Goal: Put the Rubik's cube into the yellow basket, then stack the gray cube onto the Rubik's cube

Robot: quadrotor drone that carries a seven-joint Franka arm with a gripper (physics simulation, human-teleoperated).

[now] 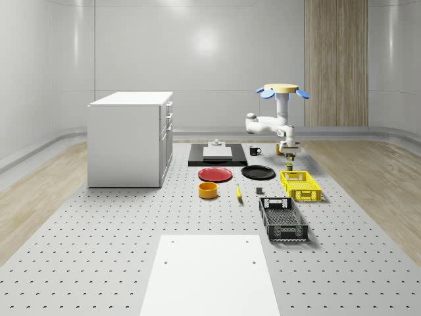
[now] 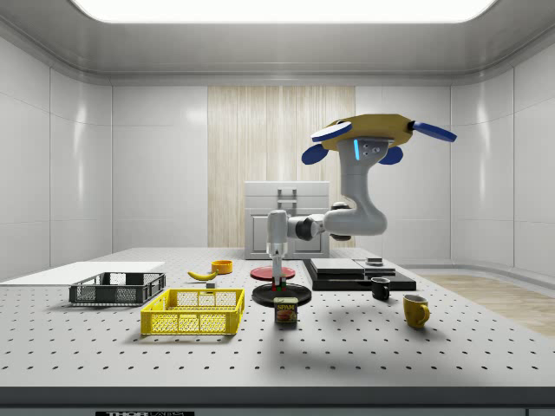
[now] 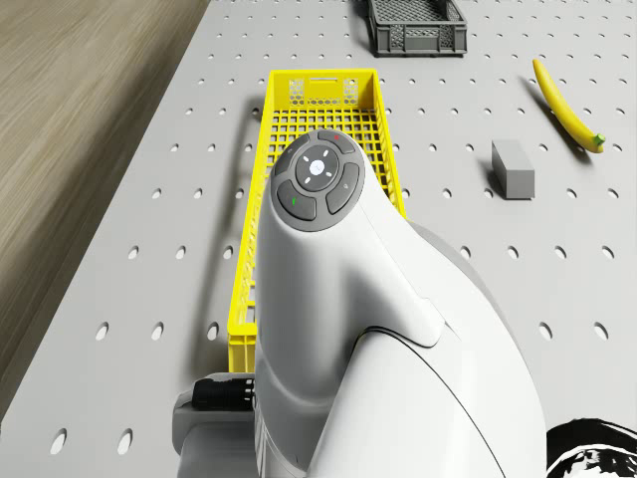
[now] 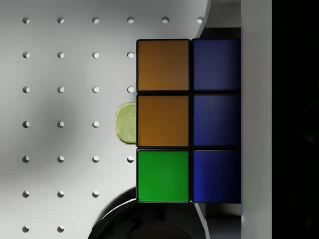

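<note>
Hovering above the perforated gray bench (image 2: 434, 355), the quadrotor drone with its yellow body and blue rotors (image 2: 375, 134) hangs on the far side of the black round plate (image 1: 258, 172) from the yellow plastic mesh basket (image 1: 300, 185), its white arm (image 2: 347, 217) reaching down. The gripper (image 2: 278, 282) points straight at the bench, and its fingers are closed on the multicoloured Rubik's cube (image 4: 188, 121), which sits between them, lifted clear of the surface. In the side view the cube is a small dark block at the arm's tip, just above a short tin can with a printed label (image 2: 286, 310) that stands on the bench beside the basket's end.

The wrist view gives what the others cannot: one face of the cube, with two orange squares and a green one beside a column of dark blue squares, with the can's pale rim peeking from behind its edge. The cube's faces run square to the rows of holes in the bench; being a cube, it has no long axis.

The drone view adds the small gray rectangular block (image 3: 513, 166) lying flat on the bench, well apart from the basket, between it and the yellow banana (image 3: 567, 107). A dark gray mesh crate (image 3: 417, 25) sits beyond the basket's far end.
</note>
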